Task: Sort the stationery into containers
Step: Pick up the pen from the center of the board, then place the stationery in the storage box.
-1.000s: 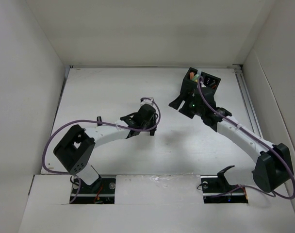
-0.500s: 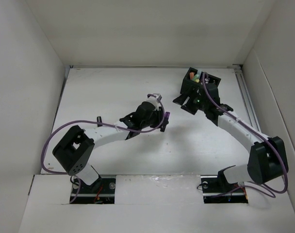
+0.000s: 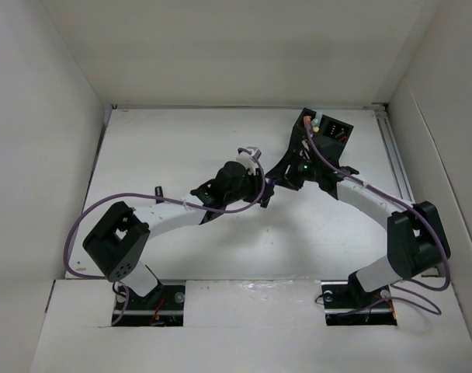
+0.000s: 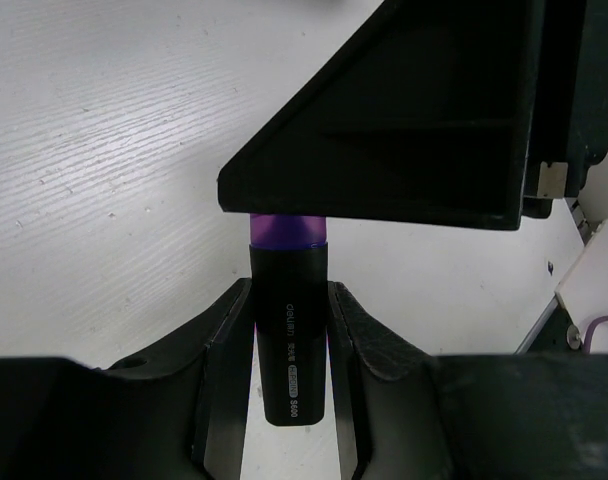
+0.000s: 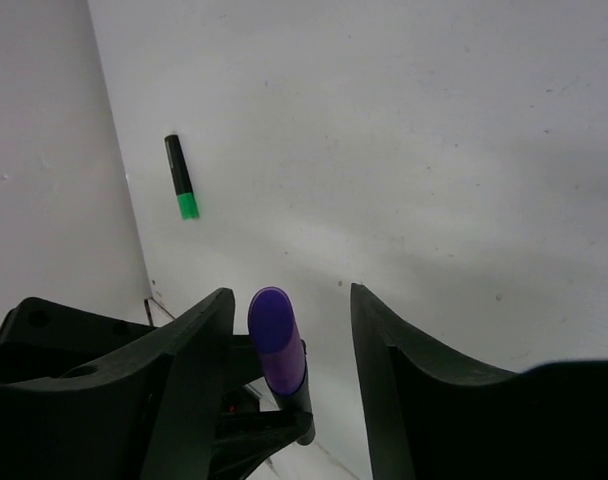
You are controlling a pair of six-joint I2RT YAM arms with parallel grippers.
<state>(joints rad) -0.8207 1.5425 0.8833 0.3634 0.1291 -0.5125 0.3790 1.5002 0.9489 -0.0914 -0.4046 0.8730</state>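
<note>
While the left gripper point(image 4: 289, 325) is clamping the black barrel of the purple-ended marker point(image 5: 275, 335), a handover between the arms appears to be taking place above the middle of the table point(image 3: 174, 140).

The marker is being held off the surface, purple end pointing toward the right arm. The right gripper point(image 5: 292, 295) is hanging spread wide around that purple end. One finger is sitting just beside the cap and the other is well clear. Whether the near finger is touching the cap, I cannot tell.

Judgement: next, the right jaws are needing to close squarely on the purple end before the left lets go. A skewed pinch on the rounded cap is risking a slip.

Pose: the left arm is reaching forward and to its right, forearm low. The right arm is bending back from the far right and turning its wrist inward to meet the left.

The organiser box point(image 3: 346, 124) is standing at the far right of the table, behind the right gripper, with some colour showing inside. A green-ended marker point(image 5: 181, 178) is lying loose on the table, unsorted.
</note>
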